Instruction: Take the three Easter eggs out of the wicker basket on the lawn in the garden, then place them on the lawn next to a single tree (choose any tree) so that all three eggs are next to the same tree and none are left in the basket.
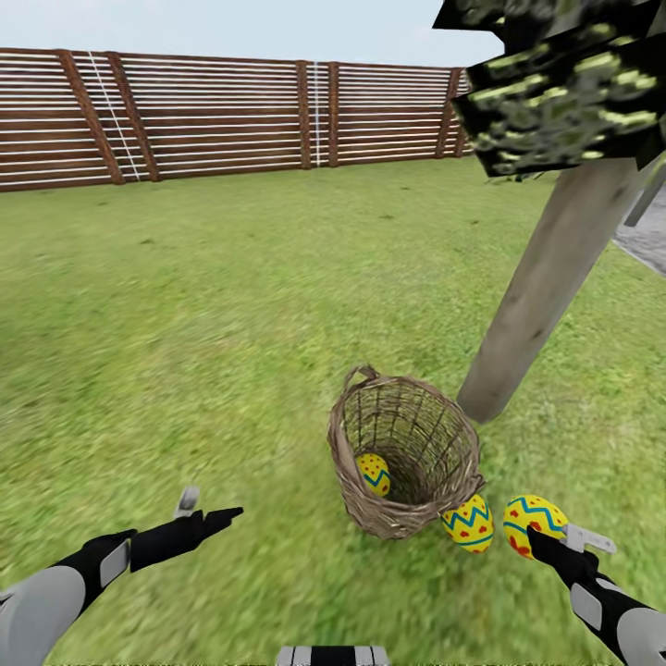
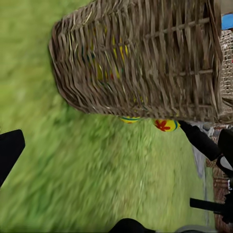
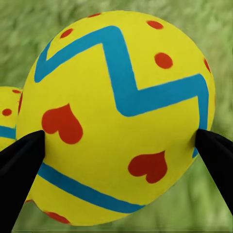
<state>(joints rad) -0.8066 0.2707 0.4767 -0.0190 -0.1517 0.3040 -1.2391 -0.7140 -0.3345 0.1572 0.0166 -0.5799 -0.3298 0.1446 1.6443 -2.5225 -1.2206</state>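
Note:
The wicker basket [image 1: 404, 458] stands tilted on the lawn [image 1: 185, 324] at the foot of the tree's trunk [image 1: 546, 287]. One yellow Easter egg [image 1: 374, 474] lies inside it. A second egg [image 1: 469, 524] rests on the grass against the basket's near side. Just right of it is the third egg [image 1: 532, 524], with my right gripper [image 1: 560, 541] shut on it. In the right wrist view both black fingertips [image 3: 22, 160] press that egg's [image 3: 119, 116] sides. My left gripper [image 1: 199, 513] hovers open and empty over grass left of the basket [image 2: 141, 58].
Blocky dark leaf clusters [image 1: 564, 83] hang over the leaning trunk. A brown slatted fence [image 1: 231, 111] closes the far side of the lawn. A strip of grey paving [image 1: 647, 236] shows at the right edge. Open grass spreads to the left and ahead.

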